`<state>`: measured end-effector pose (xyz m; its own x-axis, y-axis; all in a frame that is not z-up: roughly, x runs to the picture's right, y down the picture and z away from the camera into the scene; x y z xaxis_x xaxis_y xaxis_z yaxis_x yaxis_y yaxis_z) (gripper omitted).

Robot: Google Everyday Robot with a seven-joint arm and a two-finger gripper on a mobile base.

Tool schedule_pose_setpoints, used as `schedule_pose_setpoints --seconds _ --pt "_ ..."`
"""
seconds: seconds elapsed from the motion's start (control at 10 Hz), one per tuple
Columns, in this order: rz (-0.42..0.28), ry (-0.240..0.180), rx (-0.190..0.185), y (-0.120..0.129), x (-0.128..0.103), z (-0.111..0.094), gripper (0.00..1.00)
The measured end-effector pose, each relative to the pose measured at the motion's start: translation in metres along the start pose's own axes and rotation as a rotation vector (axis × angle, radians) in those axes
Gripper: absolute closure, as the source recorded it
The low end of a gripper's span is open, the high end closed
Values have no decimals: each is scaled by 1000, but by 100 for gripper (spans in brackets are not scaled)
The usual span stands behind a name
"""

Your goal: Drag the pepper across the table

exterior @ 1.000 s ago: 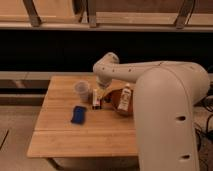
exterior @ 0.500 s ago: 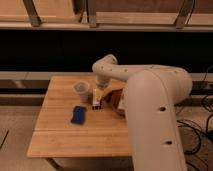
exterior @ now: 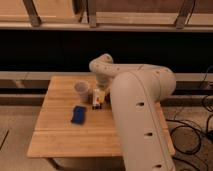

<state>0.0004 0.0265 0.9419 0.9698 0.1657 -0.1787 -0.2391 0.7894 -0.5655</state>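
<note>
Pincer (exterior: 98,96) low at frame centre over bench (exterior: 55,135), just right of cup (exterior: 81,89), likely set to drag pepper; pepper hidden by arm (exterior: 140,115); grip state: cannot tell.

- You're looking at what seems a lab or test room: one plank counter (exterior: 62,135) on bare speckled floor (exterior: 17,122).
- Loose black cables (exterior: 197,131) lie on the floor at the right.
- Long pale ledges (exterior: 130,22) run along the wall behind.
- The pincer (exterior: 98,97) hangs low over the counter, just right of the cup (exterior: 81,90).
</note>
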Motion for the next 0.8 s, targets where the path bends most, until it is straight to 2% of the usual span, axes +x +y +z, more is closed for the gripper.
schedule_pose_setpoints --seconds 0.2,0.5,0.8 --pt "6 20 -20 -2 4 4 20" --pt "-12 0 -51 -3 1 19 20" --pt "-22 16 -92 0 10 31 20"
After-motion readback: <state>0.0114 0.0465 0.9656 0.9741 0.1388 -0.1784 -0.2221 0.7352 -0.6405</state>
